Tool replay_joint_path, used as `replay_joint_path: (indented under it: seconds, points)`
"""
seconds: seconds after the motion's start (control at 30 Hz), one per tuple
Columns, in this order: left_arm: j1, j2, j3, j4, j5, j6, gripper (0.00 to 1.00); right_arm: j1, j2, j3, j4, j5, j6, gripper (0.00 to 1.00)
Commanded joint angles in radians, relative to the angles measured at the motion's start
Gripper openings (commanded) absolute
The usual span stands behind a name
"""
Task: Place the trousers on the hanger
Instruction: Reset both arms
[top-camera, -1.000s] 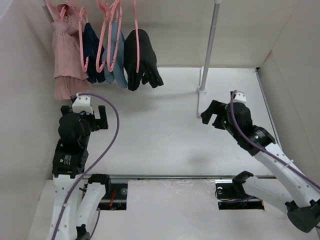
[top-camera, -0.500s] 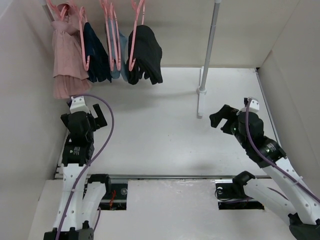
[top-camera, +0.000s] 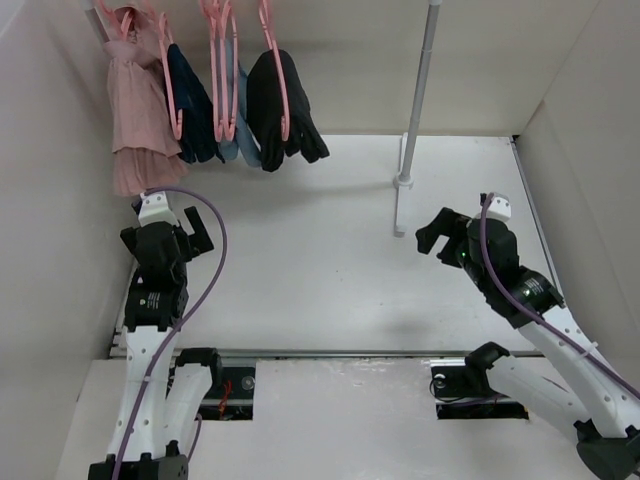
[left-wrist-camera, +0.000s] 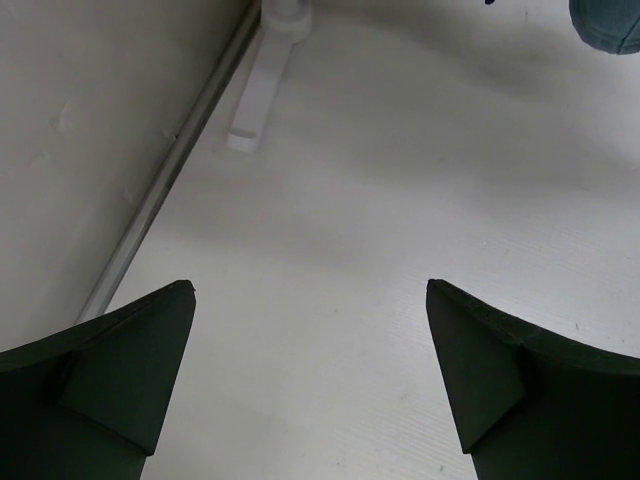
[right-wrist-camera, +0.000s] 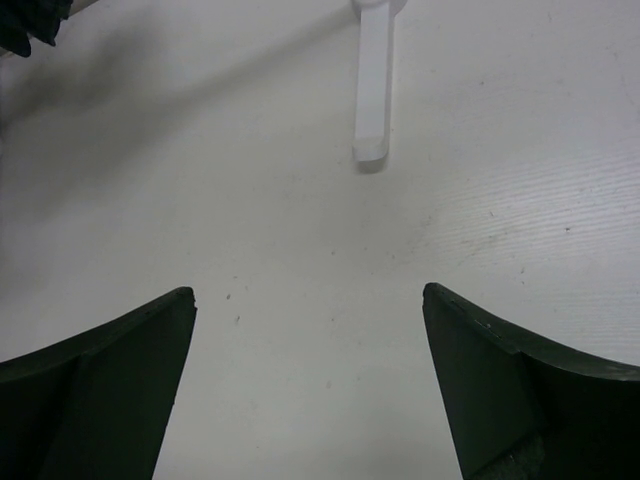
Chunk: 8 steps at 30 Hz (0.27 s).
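Long black soft-fabric trousers (top-camera: 266, 105) are hanging on thin pink plastic hanger (top-camera: 282, 92), back left; task is looking complete. Left hand (left-wrist-camera: 310, 292) and right hand (right-wrist-camera: 308, 292) are hovering above white counter (top-camera: 320, 270), both spread wide, gripping nothing.

The trousers (top-camera: 262, 105) are plain black, and the hanger (top-camera: 275, 60) is pink. The light-blue garment (top-camera: 243, 140), the navy garment (top-camera: 192, 110) and the pale pink ruffled garment (top-camera: 135, 110) are all unpatterned, and the other hangers (top-camera: 215, 70) are pink too. The worktop (top-camera: 320, 290) is white with faint dark specks. The pole (top-camera: 420, 90) is white and the walls (top-camera: 50, 200) off-white. The arms (top-camera: 560, 340) are white with black joints. The left hand (left-wrist-camera: 308, 300) and right hand (right-wrist-camera: 308, 300) are black, and the cables (top-camera: 222, 250) are purple.
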Motion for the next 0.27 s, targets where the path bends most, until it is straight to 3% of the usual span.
replay_joint_path:
  seconds: [0.0,0.23]
  points:
    - [0.004,-0.017,0.015,0.036,-0.016,0.017,1.0,-0.004,-0.006,0.015,0.029,0.003,-0.006,1.0]
    - [0.013,-0.03,0.015,0.036,0.036,0.042,1.0,-0.004,-0.015,0.015,0.029,0.003,-0.006,1.0]
